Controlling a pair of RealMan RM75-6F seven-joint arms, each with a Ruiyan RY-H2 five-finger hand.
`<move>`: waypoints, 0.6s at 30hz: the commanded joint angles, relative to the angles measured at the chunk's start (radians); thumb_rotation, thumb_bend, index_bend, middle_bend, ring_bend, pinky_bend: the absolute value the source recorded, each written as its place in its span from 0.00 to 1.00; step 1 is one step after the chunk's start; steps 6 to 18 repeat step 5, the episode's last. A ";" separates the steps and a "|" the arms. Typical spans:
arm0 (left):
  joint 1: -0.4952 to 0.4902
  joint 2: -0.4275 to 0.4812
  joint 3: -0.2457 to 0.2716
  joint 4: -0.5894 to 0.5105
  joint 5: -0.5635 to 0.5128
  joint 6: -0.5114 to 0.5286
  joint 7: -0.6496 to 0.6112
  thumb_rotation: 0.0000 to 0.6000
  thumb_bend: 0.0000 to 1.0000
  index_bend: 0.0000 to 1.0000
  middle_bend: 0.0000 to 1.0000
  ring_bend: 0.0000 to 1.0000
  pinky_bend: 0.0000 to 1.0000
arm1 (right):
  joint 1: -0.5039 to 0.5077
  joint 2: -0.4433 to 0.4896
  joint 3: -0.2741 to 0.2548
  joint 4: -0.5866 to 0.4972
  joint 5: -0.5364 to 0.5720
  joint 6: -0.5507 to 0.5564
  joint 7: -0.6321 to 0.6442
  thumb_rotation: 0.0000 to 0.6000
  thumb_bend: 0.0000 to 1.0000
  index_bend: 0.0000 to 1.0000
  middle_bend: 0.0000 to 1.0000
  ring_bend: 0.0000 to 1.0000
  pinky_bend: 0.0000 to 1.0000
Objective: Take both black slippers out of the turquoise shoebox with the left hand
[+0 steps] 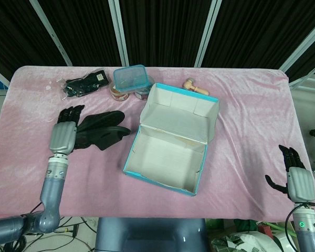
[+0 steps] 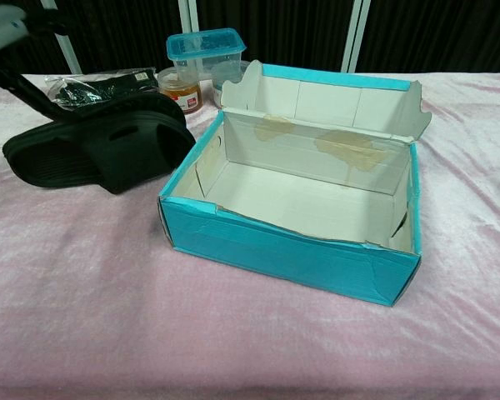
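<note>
The turquoise shoebox (image 1: 147, 176) (image 2: 283, 250) stands open mid-table, its white inside bare. Both black slippers (image 1: 102, 131) (image 2: 100, 154) lie on the pink cloth just left of the box, one overlapping the other. My left hand (image 1: 64, 131) hovers at the slippers' left end with its fingers spread and nothing in it. Whether it touches them I cannot tell. In the chest view only a sliver of that left hand (image 2: 4, 18) shows at the top left corner. My right hand (image 1: 296, 178) hovers over the table's front right corner, fingers apart and empty.
Behind the box stand a clear tub with a blue lid (image 1: 130, 77) (image 2: 206, 52) and small jars (image 1: 119, 93) (image 2: 181, 83). A black packet (image 1: 84, 84) (image 2: 96, 86) lies at the back left, and a small wooden piece (image 1: 195, 87) sits behind the box.
</note>
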State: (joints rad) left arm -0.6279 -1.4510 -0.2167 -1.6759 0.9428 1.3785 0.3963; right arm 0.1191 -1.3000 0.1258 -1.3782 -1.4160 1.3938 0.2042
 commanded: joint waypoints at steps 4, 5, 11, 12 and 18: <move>0.264 0.254 0.170 -0.124 0.184 0.218 -0.132 1.00 0.00 0.08 0.12 0.00 0.02 | 0.017 0.050 0.008 -0.042 -0.019 0.007 -0.072 1.00 0.17 0.01 0.09 0.05 0.24; 0.281 0.268 0.182 -0.130 0.190 0.225 -0.145 1.00 0.00 0.09 0.12 0.00 0.02 | 0.019 0.053 0.007 -0.047 -0.022 0.007 -0.079 1.00 0.17 0.01 0.09 0.05 0.24; 0.281 0.268 0.182 -0.130 0.190 0.225 -0.145 1.00 0.00 0.09 0.12 0.00 0.02 | 0.019 0.053 0.007 -0.047 -0.022 0.007 -0.079 1.00 0.17 0.01 0.09 0.05 0.24; 0.281 0.268 0.182 -0.130 0.190 0.225 -0.145 1.00 0.00 0.09 0.12 0.00 0.02 | 0.019 0.053 0.007 -0.047 -0.022 0.007 -0.079 1.00 0.17 0.01 0.09 0.05 0.24; 0.281 0.268 0.182 -0.130 0.190 0.225 -0.145 1.00 0.00 0.09 0.12 0.00 0.02 | 0.019 0.053 0.007 -0.047 -0.022 0.007 -0.079 1.00 0.17 0.01 0.09 0.05 0.24</move>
